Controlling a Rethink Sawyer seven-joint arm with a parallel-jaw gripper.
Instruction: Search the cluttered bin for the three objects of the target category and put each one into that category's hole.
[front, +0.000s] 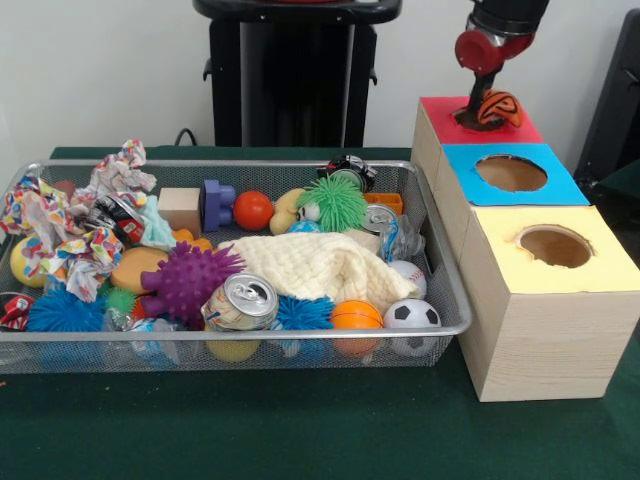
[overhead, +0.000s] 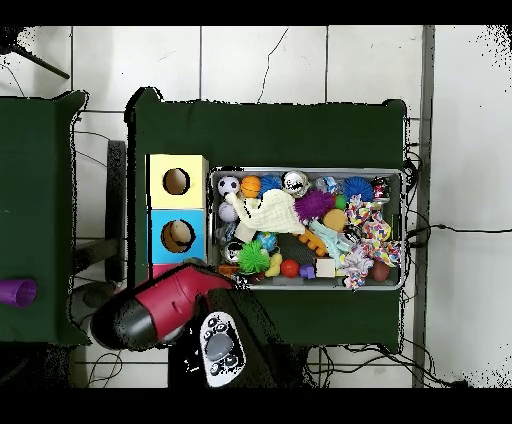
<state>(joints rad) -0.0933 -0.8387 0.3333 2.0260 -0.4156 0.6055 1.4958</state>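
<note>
The bin (front: 447, 282) of wire mesh is full of toys, cans, cloths and balls; it also shows in the overhead view (overhead: 300, 170). Three pale wooden boxes stand beside it. The red-topped one (front: 445, 108) is farthest back. My gripper (front: 487, 108) is right over its hole and shut on an orange ball with black stripes (front: 499, 107), which hides part of the hole. In the overhead view my arm (overhead: 165, 305) covers the red box and the gripper. A soccer ball (front: 411, 315), a baseball (front: 407, 272) and an orange ball (front: 355, 314) lie at the bin's near right.
The blue-topped box (front: 511, 173) and the yellow-topped box (front: 555, 246) stand in a row nearer the camera. A cream cloth (front: 310, 265), a can (front: 241, 302), a purple spiky ball (front: 190, 280) and a green spiky ball (front: 331, 203) crowd the bin. A purple thing (overhead: 17, 292) lies on the side table.
</note>
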